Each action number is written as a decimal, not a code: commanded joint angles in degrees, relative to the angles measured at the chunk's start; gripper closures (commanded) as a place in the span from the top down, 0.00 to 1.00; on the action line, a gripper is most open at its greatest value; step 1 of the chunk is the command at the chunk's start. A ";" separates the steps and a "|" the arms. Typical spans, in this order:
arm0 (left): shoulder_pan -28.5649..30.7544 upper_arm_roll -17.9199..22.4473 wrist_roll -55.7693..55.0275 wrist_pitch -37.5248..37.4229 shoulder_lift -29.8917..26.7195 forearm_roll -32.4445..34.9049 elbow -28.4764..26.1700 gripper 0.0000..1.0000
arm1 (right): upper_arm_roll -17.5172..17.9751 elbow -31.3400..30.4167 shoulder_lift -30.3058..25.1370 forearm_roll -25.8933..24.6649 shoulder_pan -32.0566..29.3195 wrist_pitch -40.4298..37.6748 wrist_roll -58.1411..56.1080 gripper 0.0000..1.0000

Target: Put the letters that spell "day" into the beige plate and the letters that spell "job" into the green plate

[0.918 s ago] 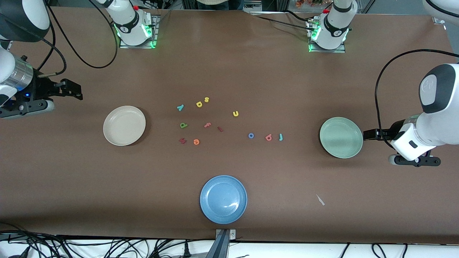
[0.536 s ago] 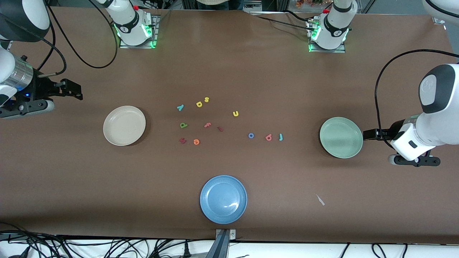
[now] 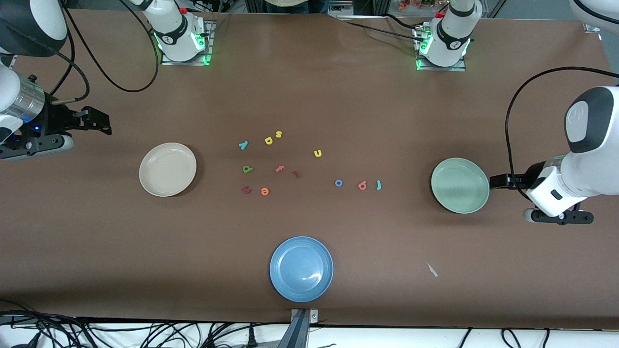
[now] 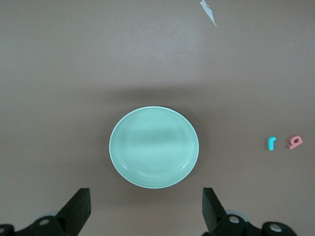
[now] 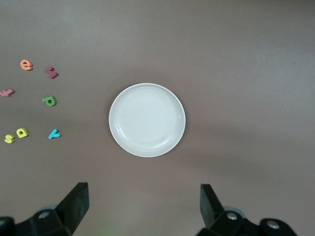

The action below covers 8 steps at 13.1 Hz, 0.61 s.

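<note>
Lying flat, teal j point(image 3: 378, 184) — long axis seemingly toward front camera.

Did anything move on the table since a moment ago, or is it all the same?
Nothing visibly changed. The letters that spell "day" and the letters that spell "job" lie on the table, with nothing in the beige plate or the green plate. The right gripper waits near the beige plate and the left gripper near the green plate, fingers open, holding nothing.
</note>
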 commanded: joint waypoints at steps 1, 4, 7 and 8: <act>-0.24 0.49 1.10 0.65 -0.87 -1.61 -1.10 0.99 | -0.48 1.77 0.88 0.77 -0.16 -1.35 -0.17 1.00; -0.24 0.49 1.10 0.65 -0.87 -1.61 -1.10 0.99 | -0.48 1.94 0.88 0.86 -0.16 -1.26 2.19 1.00; -0.24 0.49 1.10 0.65 -0.87 -1.60 -1.10 0.99 | -0.48 2.03 1.40 0.59 -0.08 -0.74 3.18 1.00; -0.24 0.49 1.10 0.65 -0.79 -1.60 -1.10 0.99 | -0.48 2.03 1.40 0.59 -0.08 -0.82 2.83 1.00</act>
